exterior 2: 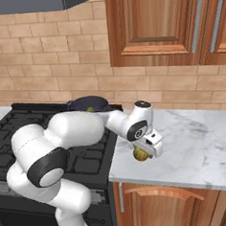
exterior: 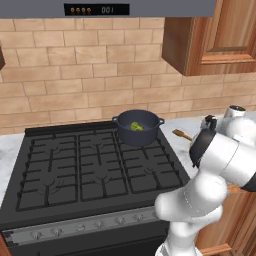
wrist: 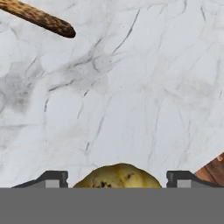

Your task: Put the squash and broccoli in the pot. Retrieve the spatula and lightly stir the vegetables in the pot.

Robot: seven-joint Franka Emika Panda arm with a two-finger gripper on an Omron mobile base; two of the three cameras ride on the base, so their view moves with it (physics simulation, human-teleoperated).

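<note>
The pale yellow squash (exterior 2: 141, 154) sits low over the marble counter near its front edge. It lies between the fingers of my gripper (exterior 2: 147, 149), which is open, with a gap on each side of the squash (wrist: 117, 176). The dark blue-grey pot (exterior: 138, 128) stands on the stove's back right burner with the green broccoli (exterior: 136, 126) inside it. The brown wooden spatula (exterior: 182, 134) lies on the counter to the right of the pot, and its dark end (wrist: 41, 19) shows beyond the squash in the hand view.
The black gas stove (exterior: 95, 165) fills the left. The marble counter (exterior 2: 199, 146) runs to the right, with wooden cabinets (exterior 2: 165, 24) overhead and a brick wall behind. The counter's front edge (wrist: 214, 168) is close to my fingers.
</note>
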